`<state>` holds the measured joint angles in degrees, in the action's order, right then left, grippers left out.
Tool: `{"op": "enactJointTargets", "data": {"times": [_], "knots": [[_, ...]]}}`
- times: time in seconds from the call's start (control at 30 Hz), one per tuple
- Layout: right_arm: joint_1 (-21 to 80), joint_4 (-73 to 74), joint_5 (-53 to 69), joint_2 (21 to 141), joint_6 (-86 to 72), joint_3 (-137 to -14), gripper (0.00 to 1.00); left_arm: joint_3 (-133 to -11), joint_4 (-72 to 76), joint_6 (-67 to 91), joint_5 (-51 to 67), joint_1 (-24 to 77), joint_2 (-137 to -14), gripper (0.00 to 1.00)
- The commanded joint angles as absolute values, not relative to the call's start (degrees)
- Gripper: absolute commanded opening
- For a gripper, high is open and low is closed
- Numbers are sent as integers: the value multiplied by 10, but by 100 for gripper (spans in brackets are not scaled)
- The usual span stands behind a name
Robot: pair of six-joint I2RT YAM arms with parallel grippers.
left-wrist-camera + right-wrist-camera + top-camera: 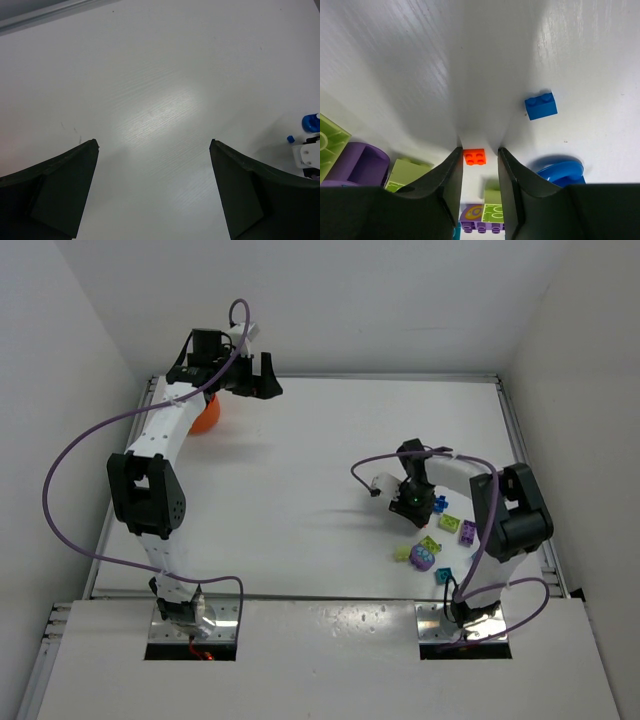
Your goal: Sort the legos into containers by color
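A tiny orange brick (474, 157) lies on the table between the fingertips of my right gripper (479, 150). The jaws straddle it, slightly apart; it touches the left finger and a gap shows on the right. In the top view the right gripper (410, 502) points down at the edge of the lego pile. Around it lie a blue brick (541, 106), a blue curved piece (560, 171), lime bricks (406, 172) and a purple round piece (357, 164). The orange bowl (205, 418) sits at the back left, partly hidden under my left arm. My left gripper (250, 375) is open and empty (153, 142).
More legos lie near the right arm: lime (449, 523), purple (468, 531), teal (442, 575). A purple-and-lime brick (482, 217) lies under the right fingers. The table's raised rim (520, 440) runs along the right side and the back. White walls enclose the table.
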<state>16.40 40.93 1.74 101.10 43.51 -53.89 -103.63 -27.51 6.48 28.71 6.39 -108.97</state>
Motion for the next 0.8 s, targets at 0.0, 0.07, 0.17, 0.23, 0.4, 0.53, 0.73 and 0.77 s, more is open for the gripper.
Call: {"op": "enactJointTargets", "data": {"times": [0.0,0.07,0.17,0.23,0.4,0.53,0.73,0.77], "knots": [[171,381,83,1036,440,-500,34,-1032,-260,68,291,66,-1090,100],[165,387,83,1036,440,-486,34,-1032,-260,68,291,66,-1090,100],[160,387,83,1031,447,-481,34,-1027,-260,68,291,66,-1090,100],[160,387,83,1031,447,-481,34,-1027,-260,68,291,66,-1090,100],[160,393,83,1031,447,-481,36,-1027,-260,68,291,66,-1090,100],[160,406,83,1049,447,-487,38,-1027,-260,68,296,66,-1090,100],[160,412,83,1049,447,-493,41,-1021,-260,68,296,66,-1085,100],[160,412,83,1049,447,-493,41,-1021,-260,68,296,66,-1085,100]]}}
